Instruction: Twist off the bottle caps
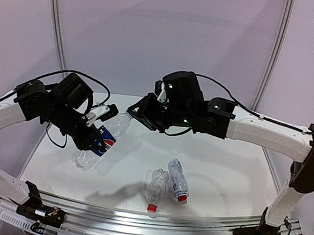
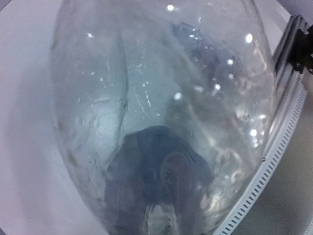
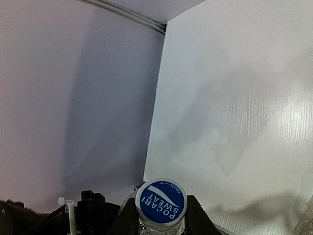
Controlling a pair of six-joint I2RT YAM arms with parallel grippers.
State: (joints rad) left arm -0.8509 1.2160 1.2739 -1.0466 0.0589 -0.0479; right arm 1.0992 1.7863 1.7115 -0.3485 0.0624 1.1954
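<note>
The white desk (image 1: 224, 169) carries two unlabelled ribbed bottles; a third bottle is held above it between the two arms. The left arm reaches in from the left, the right arm from the right, and their tools meet over the rear centre of the desk. The Pepsi bottle (image 1: 120, 124) hangs clear of the desk, tilted, base down-left and neck up-right. The left tool (image 1: 93, 138) is clamped around its labelled body; in the left wrist view the clear wall of this bottle fills the frame. The right tool (image 1: 136, 114) is closed on the neck end. In the right wrist view, one finger stands against each side of the blue cap (image 3: 161, 201), which is marked POCARI SWEAT. The near bottle (image 1: 156, 189) and the far bottle (image 1: 177, 178) lie on their sides just beside each other near the front edge; contact between them cannot be determined. Each is fitted with its red cap, near red cap (image 1: 151, 208) and far red cap (image 1: 182, 199), both pointing toward the front.
</note>
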